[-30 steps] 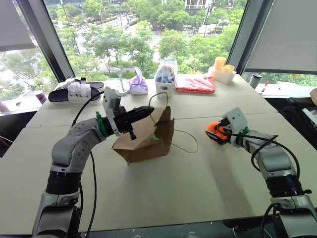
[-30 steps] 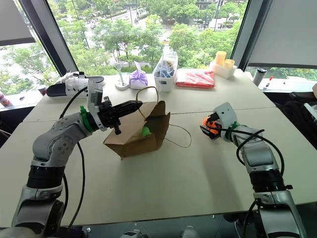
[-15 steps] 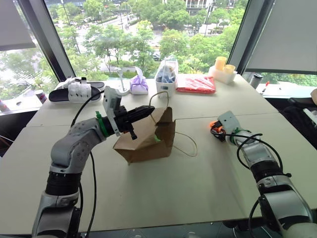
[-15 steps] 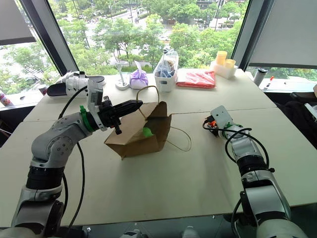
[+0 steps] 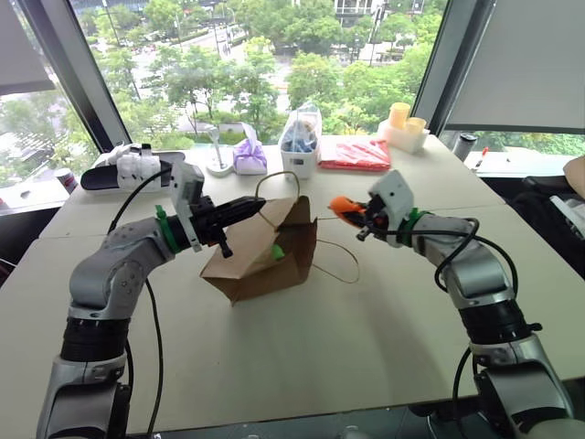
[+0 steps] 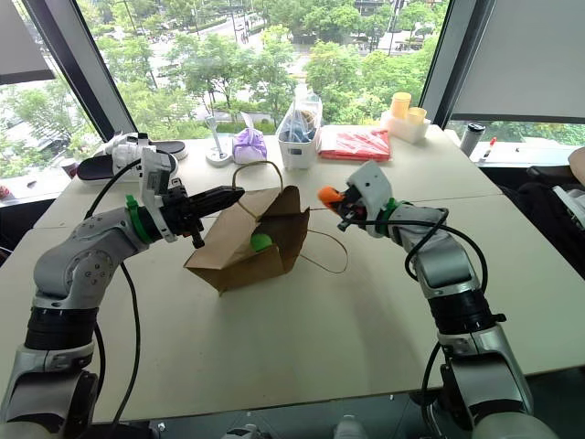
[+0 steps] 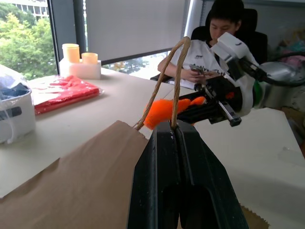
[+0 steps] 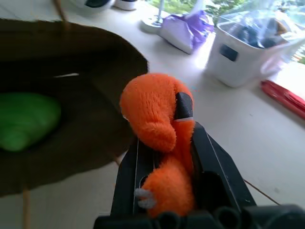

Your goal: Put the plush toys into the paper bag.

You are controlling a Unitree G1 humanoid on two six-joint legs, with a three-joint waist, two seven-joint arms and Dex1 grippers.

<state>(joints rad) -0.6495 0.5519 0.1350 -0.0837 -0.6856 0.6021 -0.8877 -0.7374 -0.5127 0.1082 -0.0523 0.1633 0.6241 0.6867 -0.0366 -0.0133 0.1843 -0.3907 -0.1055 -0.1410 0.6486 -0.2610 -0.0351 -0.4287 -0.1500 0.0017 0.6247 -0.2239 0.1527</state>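
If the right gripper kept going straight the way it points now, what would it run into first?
Most likely the open mouth of the paper bag. The right gripper, shut on the orange plush toy, aims at it, with the green plush toy inside. Depth is hard to judge.

Head stereo pair: high vantage, angled forward and down over the desk, facing the windows. Both eyes share the whole desk, both arms and the paper bag; the right eye is offset slightly sideways.

Left wrist view: very near, looking along the left pincer past the bag's handle and across the desk toward a seated person. It shares the right pincer and orange plush toy with the head pair.

Right wrist view: close behind the right pincer, facing the bag mouth and the green plush toy; purple pouch and white container beyond, also seen from the head.
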